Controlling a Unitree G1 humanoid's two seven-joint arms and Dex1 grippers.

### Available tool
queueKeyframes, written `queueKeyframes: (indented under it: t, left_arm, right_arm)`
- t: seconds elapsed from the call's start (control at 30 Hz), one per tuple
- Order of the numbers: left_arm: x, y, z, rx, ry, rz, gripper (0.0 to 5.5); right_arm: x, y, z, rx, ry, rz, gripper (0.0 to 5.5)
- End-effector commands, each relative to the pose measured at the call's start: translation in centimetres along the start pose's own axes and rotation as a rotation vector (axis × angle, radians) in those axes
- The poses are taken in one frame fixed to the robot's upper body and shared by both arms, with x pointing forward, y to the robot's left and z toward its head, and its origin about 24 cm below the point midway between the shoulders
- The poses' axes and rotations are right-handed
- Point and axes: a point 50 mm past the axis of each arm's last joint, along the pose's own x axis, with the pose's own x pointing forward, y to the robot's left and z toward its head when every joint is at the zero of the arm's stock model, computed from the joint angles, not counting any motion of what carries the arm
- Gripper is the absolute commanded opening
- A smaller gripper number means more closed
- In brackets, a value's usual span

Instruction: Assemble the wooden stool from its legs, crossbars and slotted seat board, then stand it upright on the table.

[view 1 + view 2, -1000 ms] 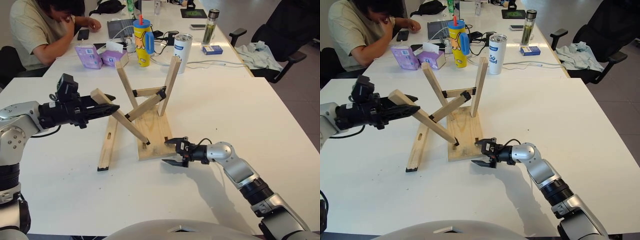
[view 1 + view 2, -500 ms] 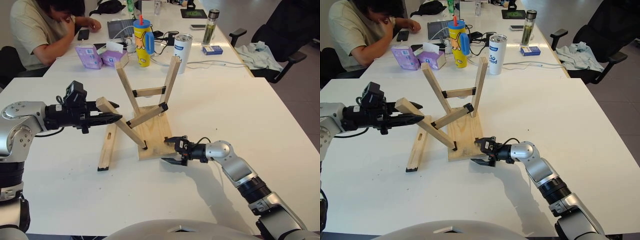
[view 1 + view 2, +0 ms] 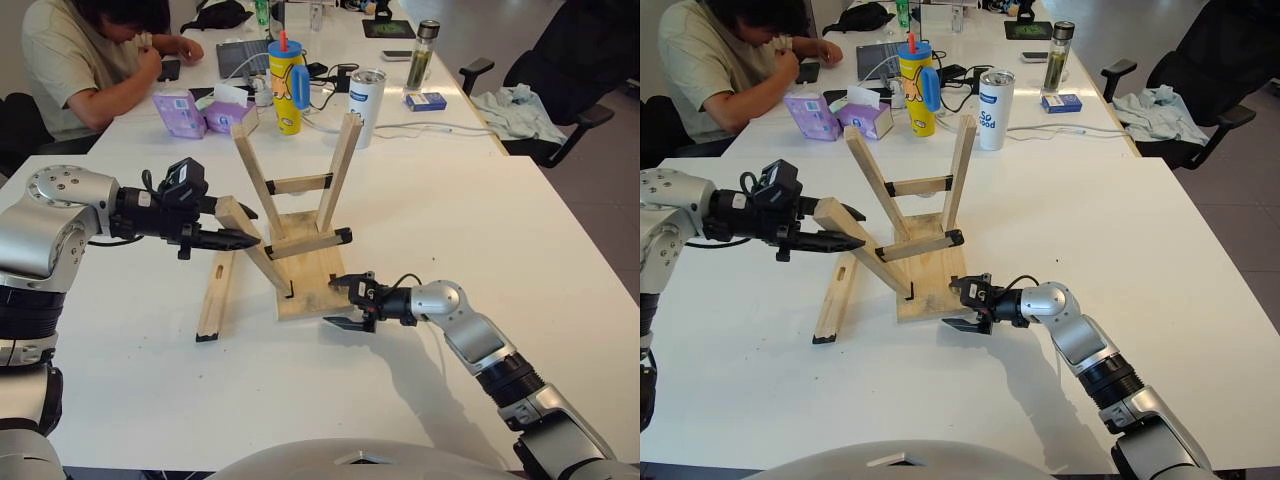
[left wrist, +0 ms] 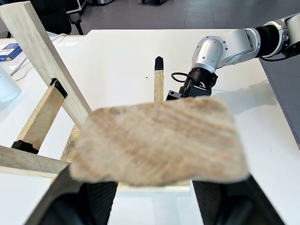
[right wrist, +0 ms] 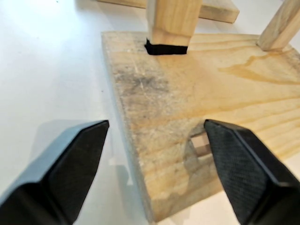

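The seat board (image 3: pixel 308 272) lies flat near the middle of the white surface (image 3: pixel 450 210), underside up; from its far edge rise the rear left leg (image 3: pixel 256 175) and the rear right leg (image 3: pixel 338 170), leaning apart towards their tops and joined by the upper crossbar (image 3: pixel 300 184); a third piece, the tilted leg (image 3: pixel 262 255), slants up towards the robot's left from the board's near left part, where its black-taped foot (image 5: pixel 166 47) meets the wood; the lower crossbar (image 3: pixel 305 243) juts from this tilted leg out to the right, its black-tipped end free in the air, clear of the rear right leg; the left pincer (image 3: pixel 248 228) is clamped on the top end of the tilted leg, a finger on either side of the wood, as the left wrist view shows with the leg's end face (image 4: pixel 159 140) between the dark pads; the right pincer (image 3: pixel 335 302) sits low at the board's near right corner with its fingers (image 5: pixel 65 173) well apart, one out over the bare surface and the other at the board's edge, a slot (image 5: pixel 199 143) in the board between them; a loose bar (image 3: pixel 214 298) lies flat on the surface just left of the board; behind stand a yellow cup (image 3: pixel 285 85) and a white tumbler (image 3: pixel 367 92).
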Motion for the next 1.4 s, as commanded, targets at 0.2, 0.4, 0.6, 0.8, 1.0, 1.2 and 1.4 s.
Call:
queueKeyframes:
  t: [0.2, 0.4, 0.6, 0.8, 1.0, 1.2, 1.4]
  left_arm:
    - [2.6, -2.3, -5.3, -0.097, 0.096, 0.071, 2.07]
    - [0.4, -1.3, -4.3, -0.101, 0.09, 0.154, 3.24]
    - [-3.8, -3.8, -8.2, -0.279, 0.204, 0.263, 4.28]
    - [-3.9, -3.9, -11.1, -0.33, 0.143, 0.631, 4.61]
    - [-0.8, -6.6, -12.5, -0.48, 0.113, 0.94, 4.61]
    - [1.6, -9.7, -13.1, -0.623, 0.232, 1.034, 4.61]
    - [3.5, -11.5, -13.3, -0.726, 0.274, 1.027, 4.61]
  right_arm:
    - [0.7, 2.4, -2.3, 0.121, 0.085, 0.088, 3.77]
    - [0.8, 2.5, -2.6, 0.15, 0.095, 0.063, 3.77]
    - [1.8, 2.4, -2.8, 0.169, 0.1, -0.026, 3.77]
    - [2.3, 3.2, -2.4, 0.233, 0.063, -0.075, 3.77]
    - [2.3, 3.4, -2.2, 0.277, 0.07, -0.114, 3.77]
    - [2.9, 4.8, -1.2, 0.349, 0.031, -0.084, 3.77]
    - [3.3, 5.0, -0.9, 0.355, 0.038, -0.091, 3.77]
